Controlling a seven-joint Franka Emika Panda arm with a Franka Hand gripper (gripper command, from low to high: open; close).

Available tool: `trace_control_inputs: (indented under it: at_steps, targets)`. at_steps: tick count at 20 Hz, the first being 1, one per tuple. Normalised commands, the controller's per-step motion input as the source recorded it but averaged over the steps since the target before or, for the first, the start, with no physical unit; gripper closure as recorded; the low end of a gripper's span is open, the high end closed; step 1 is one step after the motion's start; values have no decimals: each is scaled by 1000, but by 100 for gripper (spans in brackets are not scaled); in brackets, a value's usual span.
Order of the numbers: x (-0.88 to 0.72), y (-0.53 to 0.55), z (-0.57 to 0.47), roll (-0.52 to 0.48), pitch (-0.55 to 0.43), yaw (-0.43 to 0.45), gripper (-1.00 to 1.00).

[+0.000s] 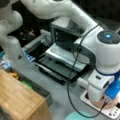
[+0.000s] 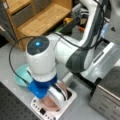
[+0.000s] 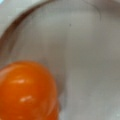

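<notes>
Orange ball (image 3: pixel 26 91) inside pink bowl (image 3: pixel 82 50) shows only in wrist view

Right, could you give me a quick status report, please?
Gripper down in pink bowl on scale. Orange ball inside the bowl. Teal plate beside.

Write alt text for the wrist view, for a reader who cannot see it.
A glossy orange ball fills the lower left of the wrist view, lying inside a pale pinkish bowl whose curved rim arcs across the upper left. The hand itself does not show in this view.
</notes>
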Motion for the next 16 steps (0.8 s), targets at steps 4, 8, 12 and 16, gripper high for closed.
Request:
trace_control_inputs:
  at_steps: [4, 8, 12, 16]
  targets:
    - [-91, 7, -50, -188, -109, 61, -100]
    - [-96, 11, -38, -184, -102, 57, -100]
    - [-114, 12, 20, -182, -78, 52, -100]
    - [-150, 12, 85, -178, -39, 44, -100]
